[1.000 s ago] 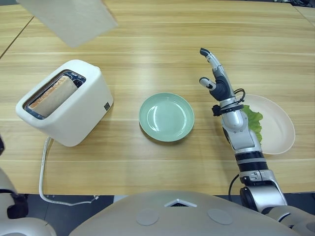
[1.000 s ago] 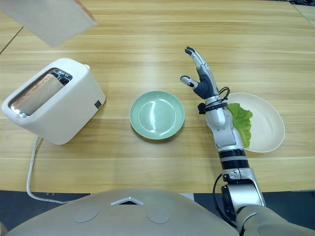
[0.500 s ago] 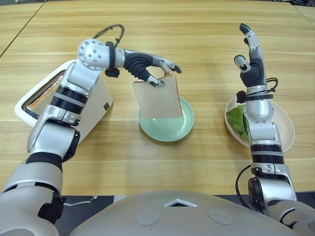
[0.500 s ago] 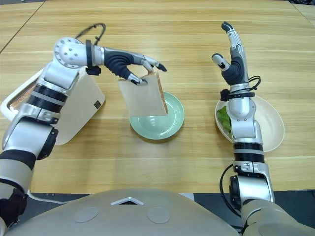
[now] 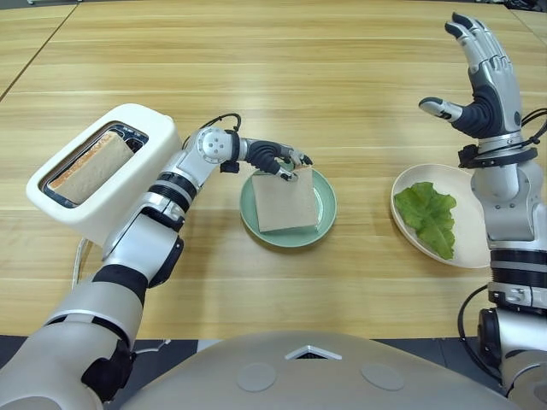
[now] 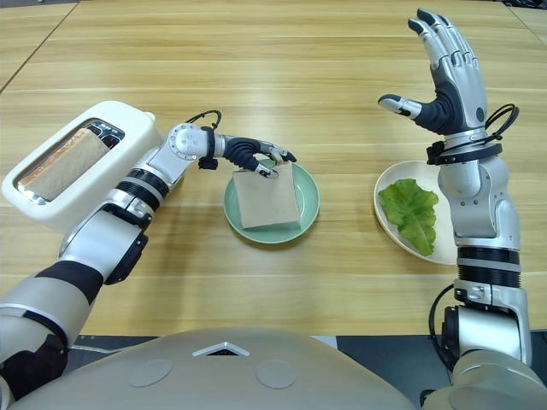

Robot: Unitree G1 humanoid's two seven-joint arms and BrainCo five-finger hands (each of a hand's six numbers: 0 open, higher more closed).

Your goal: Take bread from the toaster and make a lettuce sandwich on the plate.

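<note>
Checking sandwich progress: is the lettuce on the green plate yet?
No, the lettuce lies on the white plate, while the green plate holds a bread slice.

slice in the slot [image 5: 90,167]: only its top edge and the upper part of its face show; the rest sits down inside the toaster [image 5: 85,201].
toaster: the near right corner is behind the left forearm [image 5: 167,201].
green plate [image 5: 328,205]: the middle is covered by the loose slice [image 5: 286,205]; only the rim shows.
loose slice: the far edge is under the pinching fingers of the left hand [image 5: 273,161]; whether it lies flat cannot be told.
white plate [image 5: 468,213]: the right side is behind the right forearm [image 5: 513,213].
</note>
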